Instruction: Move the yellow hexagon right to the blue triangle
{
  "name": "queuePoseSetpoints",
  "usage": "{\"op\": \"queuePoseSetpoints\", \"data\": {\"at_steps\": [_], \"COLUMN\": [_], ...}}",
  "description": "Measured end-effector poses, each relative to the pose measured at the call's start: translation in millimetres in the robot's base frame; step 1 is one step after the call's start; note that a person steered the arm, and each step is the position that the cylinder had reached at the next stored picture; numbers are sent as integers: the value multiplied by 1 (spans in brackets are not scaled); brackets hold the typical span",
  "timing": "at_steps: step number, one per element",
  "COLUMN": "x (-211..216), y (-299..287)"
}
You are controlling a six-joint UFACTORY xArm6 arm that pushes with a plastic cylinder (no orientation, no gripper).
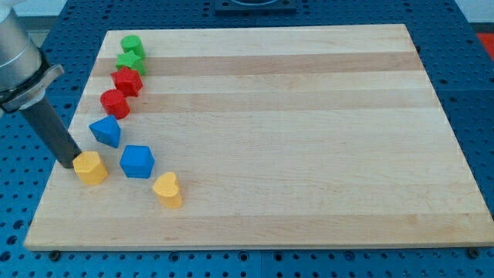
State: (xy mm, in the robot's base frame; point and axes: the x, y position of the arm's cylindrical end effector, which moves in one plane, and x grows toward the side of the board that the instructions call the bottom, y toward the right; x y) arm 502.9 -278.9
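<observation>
Your tip point(69, 164), a bare rod with no fingers to open or close, sits touching the yellow hexagon point(91, 167) on its left face; it's light, rigid and slippery, so push through centre toward the blue triangle point(106, 132).

You see the desk point(309, 116) under bright, even, diffuse light. Shadows beneath the blocks are short and soft. The pale wood shows no harsh glare. Focus is sharp throughout; edges appear straight, without marked distortion.

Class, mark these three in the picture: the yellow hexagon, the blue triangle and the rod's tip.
yellow hexagon point(91, 167): camera view, middle of its top face.
blue triangle point(105, 130): camera view, middle of its top face.
my tip point(72, 164): camera view, rod's very end, at the hexagon's left edge.
</observation>
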Motion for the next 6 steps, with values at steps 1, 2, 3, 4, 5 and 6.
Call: {"op": "queuePoseSetpoints", "data": {"at_steps": [1,2,3,4,5,6], "x": [38,53,33,16,-10,-8], "y": [-20,-21,24,75,97,94]}}
